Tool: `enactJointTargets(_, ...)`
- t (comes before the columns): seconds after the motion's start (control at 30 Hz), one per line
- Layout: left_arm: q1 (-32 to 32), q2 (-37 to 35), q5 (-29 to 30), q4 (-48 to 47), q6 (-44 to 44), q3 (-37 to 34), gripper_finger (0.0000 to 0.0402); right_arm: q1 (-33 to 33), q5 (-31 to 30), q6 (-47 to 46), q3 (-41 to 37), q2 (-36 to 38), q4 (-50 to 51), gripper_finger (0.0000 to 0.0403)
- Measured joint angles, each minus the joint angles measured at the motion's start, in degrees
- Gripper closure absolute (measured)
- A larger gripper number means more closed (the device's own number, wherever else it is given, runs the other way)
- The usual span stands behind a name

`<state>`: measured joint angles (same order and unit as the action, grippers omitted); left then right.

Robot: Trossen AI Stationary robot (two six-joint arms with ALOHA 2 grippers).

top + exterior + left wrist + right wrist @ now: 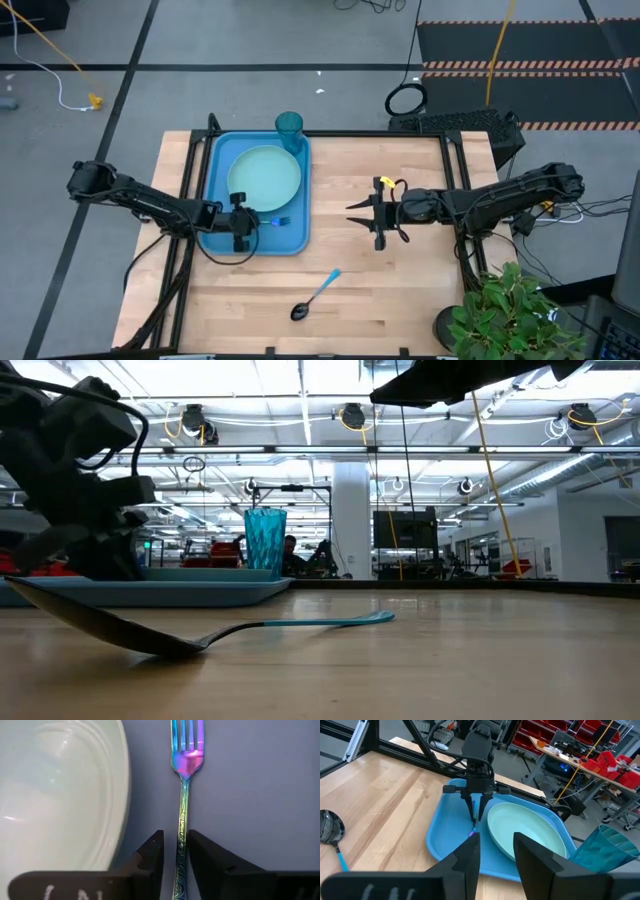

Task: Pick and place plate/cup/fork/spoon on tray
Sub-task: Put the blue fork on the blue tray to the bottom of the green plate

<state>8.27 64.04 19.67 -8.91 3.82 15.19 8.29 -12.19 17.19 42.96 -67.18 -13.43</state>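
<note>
Hovering left end effector (175,857) (straddling fork (184,780)), tray (222,160)

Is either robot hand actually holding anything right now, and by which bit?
The left hand has its fingers around the fork's handle on the tray, narrowly parted; a firm grip cannot be told. The right hand holds nothing.

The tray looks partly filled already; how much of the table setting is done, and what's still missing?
Done: the plate lies in the tray and the cup stands at its far corner. In hand: the left gripper is over the tray, its fingers slightly apart on either side of the fork, which lies beside the plate. Left: the spoon lies on the bare table. The right gripper waits mid-table, open and empty.
</note>
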Motion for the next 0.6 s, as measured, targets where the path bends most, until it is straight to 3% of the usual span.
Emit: enactJointTargets(0.6, 0.1, 0.0, -5.7, -16.2, 8.7, 6.7, 0.0302, 0.0, 0.0, 0.0, 0.0, 0.0, 0.0, 0.0291)
